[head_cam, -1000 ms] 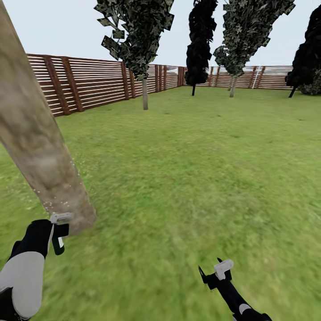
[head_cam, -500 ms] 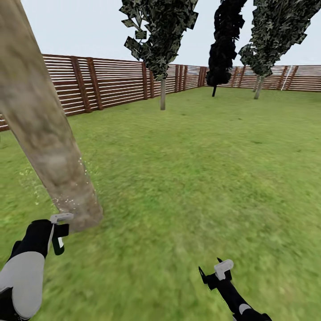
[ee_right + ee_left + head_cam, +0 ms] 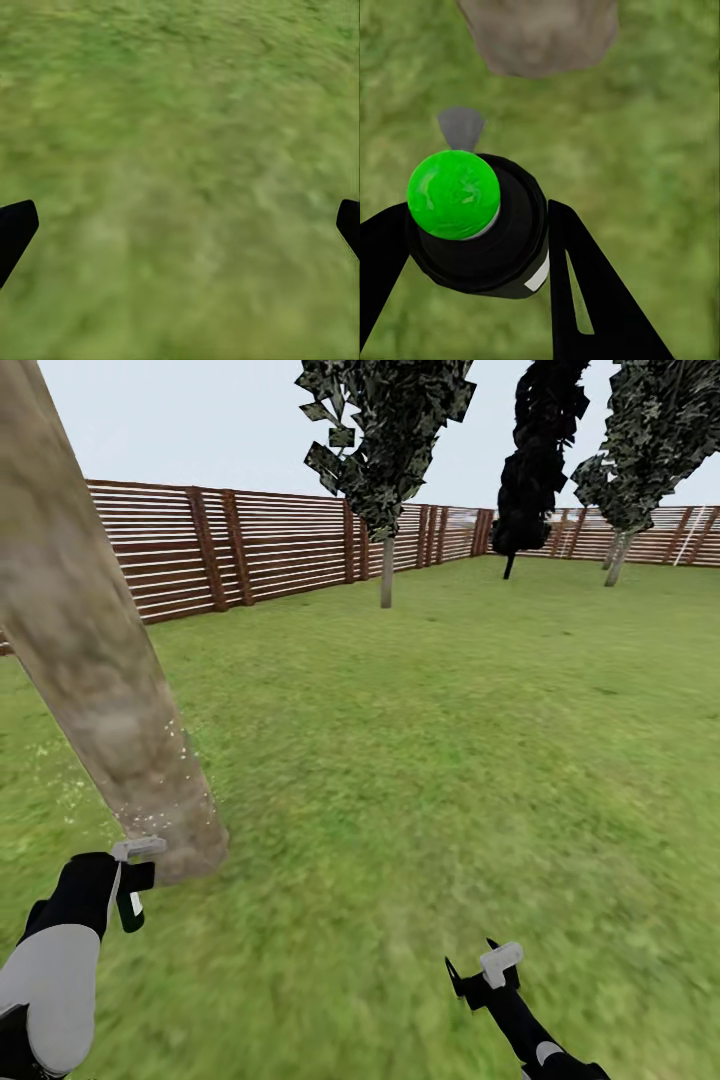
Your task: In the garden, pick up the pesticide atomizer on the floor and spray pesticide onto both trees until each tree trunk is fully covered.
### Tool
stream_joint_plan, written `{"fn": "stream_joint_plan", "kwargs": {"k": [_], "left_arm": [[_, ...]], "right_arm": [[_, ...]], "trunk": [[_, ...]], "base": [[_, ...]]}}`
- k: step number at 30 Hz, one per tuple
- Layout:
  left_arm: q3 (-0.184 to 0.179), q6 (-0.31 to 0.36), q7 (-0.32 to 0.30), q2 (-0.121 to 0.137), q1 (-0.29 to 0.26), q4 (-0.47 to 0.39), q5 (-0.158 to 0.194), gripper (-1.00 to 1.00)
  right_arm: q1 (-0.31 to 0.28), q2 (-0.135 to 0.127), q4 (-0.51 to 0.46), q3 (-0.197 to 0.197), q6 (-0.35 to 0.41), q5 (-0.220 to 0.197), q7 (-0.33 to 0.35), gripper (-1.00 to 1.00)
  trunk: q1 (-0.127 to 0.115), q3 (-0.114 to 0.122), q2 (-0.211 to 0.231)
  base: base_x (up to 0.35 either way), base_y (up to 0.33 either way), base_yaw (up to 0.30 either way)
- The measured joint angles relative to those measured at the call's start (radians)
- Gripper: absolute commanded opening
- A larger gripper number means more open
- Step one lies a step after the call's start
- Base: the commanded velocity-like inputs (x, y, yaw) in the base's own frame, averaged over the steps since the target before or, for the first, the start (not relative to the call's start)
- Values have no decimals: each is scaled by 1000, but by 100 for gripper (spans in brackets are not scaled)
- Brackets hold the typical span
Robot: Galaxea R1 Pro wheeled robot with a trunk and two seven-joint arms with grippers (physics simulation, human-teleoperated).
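Note:
A thick pale grey-beige tree trunk (image 3: 100, 660) leans across the left of the head view, and its base (image 3: 540, 34) also shows in the left wrist view. White specks dot the trunk's lower part and the grass beside it. My left gripper (image 3: 130, 880) is just in front of the base, shut on the pesticide atomizer (image 3: 480, 225), a black bottle with a green round top. My right gripper (image 3: 480, 970) hangs open over bare lawn (image 3: 180, 150). A second pale-trunked tree (image 3: 386, 570) stands far off by the fence.
A brown slat fence (image 3: 250, 540) rings the lawn at the back. A black cone-shaped tree (image 3: 530, 470) and another leafy tree (image 3: 625, 480) stand at the far right. Open grass (image 3: 450, 740) stretches ahead and to the right.
The whole head view has shifted: fence and far trees slid to the right, so the camera turned left. Both arms keep the same place in the picture.

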Motion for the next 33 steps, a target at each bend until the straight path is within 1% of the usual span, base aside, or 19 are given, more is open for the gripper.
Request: {"fn": "stream_joint_plan", "kwargs": {"k": [4,9,11,14,15,16,17,18,19,20,21,22,24,26,32,33], "left_arm": [[0,0,0,-1,0,0,2,-100],[3,0,-2,-1,0,-2,4,-100],[-5,2,-7,-11,-6,-9,40,-100],[-8,12,-17,-15,-17,-20,51,-100],[-10,30,-20,-28,-30,-25,60,-100],[-14,39,-22,-43,-53,-31,60,-100],[-46,43,-23,-49,-78,-34,59,-100],[-96,53,-23,-48,-97,-34,58,-100],[-134,78,-23,-44,-109,-35,55,-100],[-166,129,-23,-27,-136,-35,48,-100],[-171,141,-25,0,-143,-35,47,-100],[-174,150,-80,49,-144,-34,67,-100],[-178,161,-133,75,-139,-34,73,-100],[-182,172,-156,84,-136,-35,73,-100],[-175,175,-161,87,-140,-38,79,-100],[-174,175,-161,87,-142,-52,79,-100]], "right_arm": [[0,0,0,0,0,0,0,100],[0,0,0,0,1,0,0,100],[0,0,0,-1,1,0,0,100],[0,-1,-1,-2,0,0,0,100],[0,-2,-2,-2,0,0,0,100],[0,-4,-3,-2,-1,0,0,100],[0,-4,-3,-2,-2,0,0,100],[0,-4,-3,-2,-2,0,0,100],[0,-3,-4,-1,-2,0,0,100],[0,-3,-4,-2,-2,0,0,100],[0,-4,-5,-2,-2,0,0,100],[0,-6,-4,-2,-2,0,0,100],[0,-6,-4,-1,-2,0,0,100],[0,-6,-3,-1,-2,1,0,100],[0,-5,-2,-1,-1,1,0,100],[0,-5,-2,-1,-1,1,0,100]], "trunk": [[0,0,0],[0,0,0],[0,0,0],[0,0,0],[0,0,0],[0,0,0],[0,0,0],[0,0,0],[0,0,0],[0,0,0],[0,0,0],[0,0,0],[0,0,0],[0,0,0],[0,0,0],[0,0,0]], "base": [[197,-211,270],[24,-23,270],[1,-1,270],[0,0,244],[0,0,81],[0,0,33],[0,0,17],[0,0,9],[0,0,2],[0,0,0],[0,0,0],[0,0,0],[0,0,0],[50,-115,0],[46,-256,0],[1,-275,0]]}}
